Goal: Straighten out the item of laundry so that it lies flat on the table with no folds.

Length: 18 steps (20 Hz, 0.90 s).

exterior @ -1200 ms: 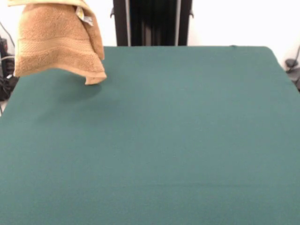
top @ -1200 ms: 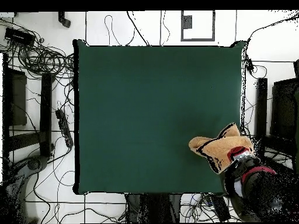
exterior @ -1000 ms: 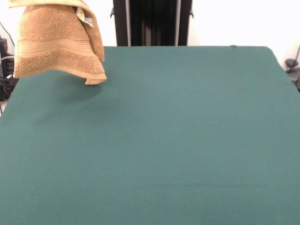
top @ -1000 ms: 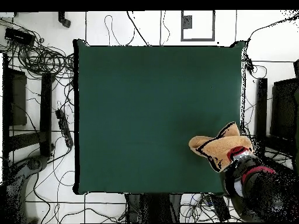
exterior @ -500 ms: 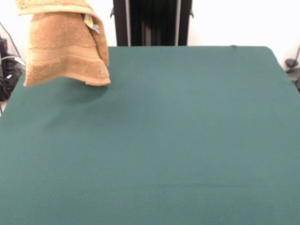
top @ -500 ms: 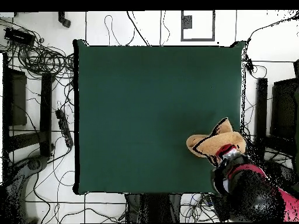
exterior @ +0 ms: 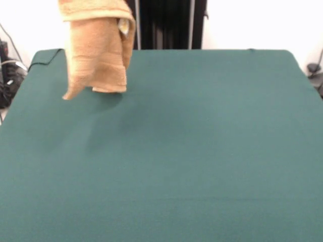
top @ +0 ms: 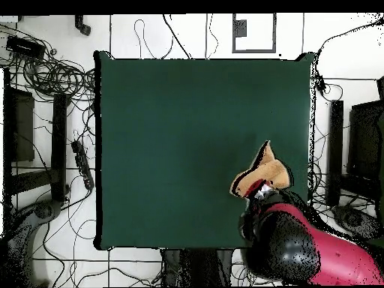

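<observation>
The item of laundry [exterior: 96,55], an orange-tan towel, hangs bunched and folded from the top of the front view. Its lower corners dangle just over the far left part of the green table [exterior: 202,151]. A small white label [exterior: 122,26] shows on its right fold. In the overhead view the towel [top: 262,174] is a crumpled lump over the table [top: 180,135] near the lower right corner. My gripper [top: 259,195] sits right at the towel's lower edge, at the end of the red and black arm [top: 300,247], and holds the towel up. The grip point itself is hidden.
Cables and dark equipment [top: 52,75] lie on the floor beside the table's left edge in the overhead view. More dark gear [top: 360,142] stands off the right edge. The black pedestal column [exterior: 164,24] rises behind the table's far edge.
The arm has carried the towel inward from the table's side edge, rightward in the front view. The hanging towel has swung and now looks narrower, and the table's far left corner shows.
</observation>
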Each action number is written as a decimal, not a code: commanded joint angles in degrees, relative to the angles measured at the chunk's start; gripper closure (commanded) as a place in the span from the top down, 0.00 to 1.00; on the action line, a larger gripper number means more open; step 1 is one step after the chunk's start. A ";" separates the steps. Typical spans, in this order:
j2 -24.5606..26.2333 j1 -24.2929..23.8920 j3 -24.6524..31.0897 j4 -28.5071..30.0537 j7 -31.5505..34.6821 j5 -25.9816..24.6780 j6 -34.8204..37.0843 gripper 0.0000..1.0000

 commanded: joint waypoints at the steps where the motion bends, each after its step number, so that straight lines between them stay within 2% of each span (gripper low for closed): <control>1: -0.09 7.87 -0.41 3.28 7.10 0.32 3.18 0.00; 7: 1.48 12.56 -3.65 1.25 11.41 -0.26 3.33 0.00; 14: 7.53 18.24 -9.23 0.80 14.83 -0.64 -4.92 0.00; 18: 10.89 19.15 -10.51 1.34 13.71 0.65 -10.27 0.00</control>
